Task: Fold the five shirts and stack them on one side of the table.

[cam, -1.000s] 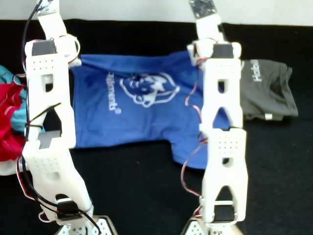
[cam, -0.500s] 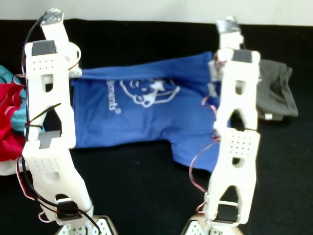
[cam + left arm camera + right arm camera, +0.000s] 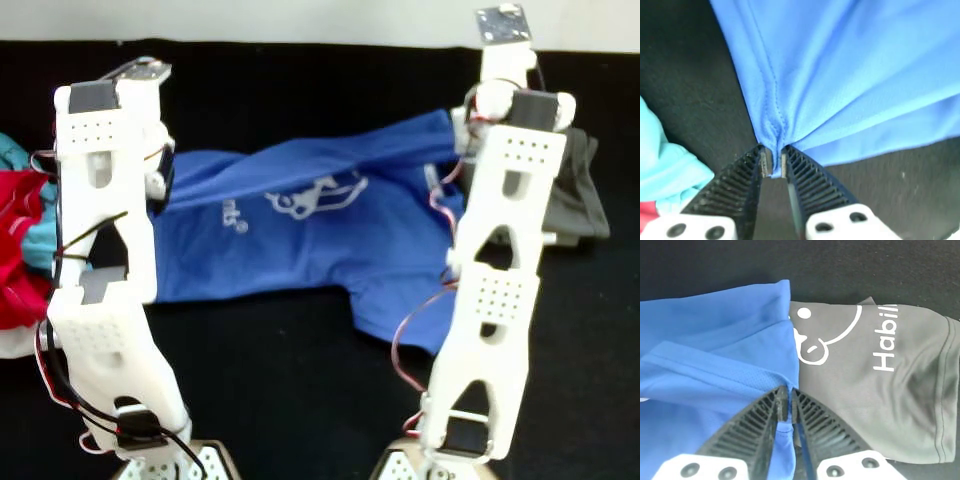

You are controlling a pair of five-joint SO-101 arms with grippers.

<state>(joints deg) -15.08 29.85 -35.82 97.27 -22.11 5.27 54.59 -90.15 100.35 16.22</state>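
A blue shirt (image 3: 300,235) with a white print lies across the middle of the black table, its far edge lifted into a taut fold. My left gripper (image 3: 772,162) is shut on the blue shirt (image 3: 850,75) at its edge; in the high view it sits by the shirt's left end (image 3: 160,185). My right gripper (image 3: 787,402) is shut on the blue shirt (image 3: 715,345) too, at the shirt's raised right corner (image 3: 462,135). A folded grey shirt (image 3: 875,385) with white print lies just beyond it, at the table's right (image 3: 580,200).
A heap of red and teal shirts (image 3: 20,240) lies at the table's left edge; a teal fold (image 3: 662,165) lies close beside my left gripper. Bare black table (image 3: 280,380) stretches in front of the blue shirt between the two arm bases.
Both grippers have lifted the blue shirt's far edge and drawn it toward the near side; the right arm swung rightward. The shirt's print is now partly folded under.
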